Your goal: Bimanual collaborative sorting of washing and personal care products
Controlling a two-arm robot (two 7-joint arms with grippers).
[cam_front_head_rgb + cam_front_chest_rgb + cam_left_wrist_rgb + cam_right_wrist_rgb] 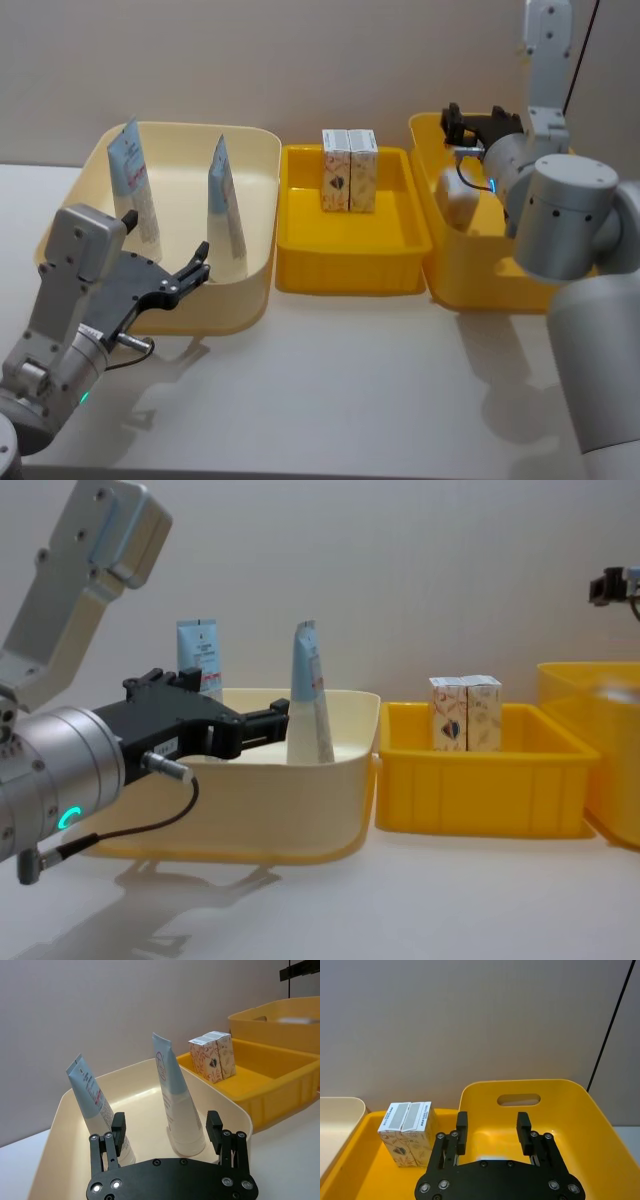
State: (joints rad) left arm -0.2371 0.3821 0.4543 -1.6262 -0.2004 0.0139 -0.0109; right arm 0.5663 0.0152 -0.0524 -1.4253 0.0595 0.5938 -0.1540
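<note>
Both spread: left pincer (166, 1120) faces two tubes (172, 1095); right pincer (492, 1120) above bin (580, 1110), wrist view showing its slot (518, 1099).

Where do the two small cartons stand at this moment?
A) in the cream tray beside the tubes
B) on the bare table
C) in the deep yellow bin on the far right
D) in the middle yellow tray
D: the two cartons stand upright side by side at the back of the middle yellow tray.
</note>
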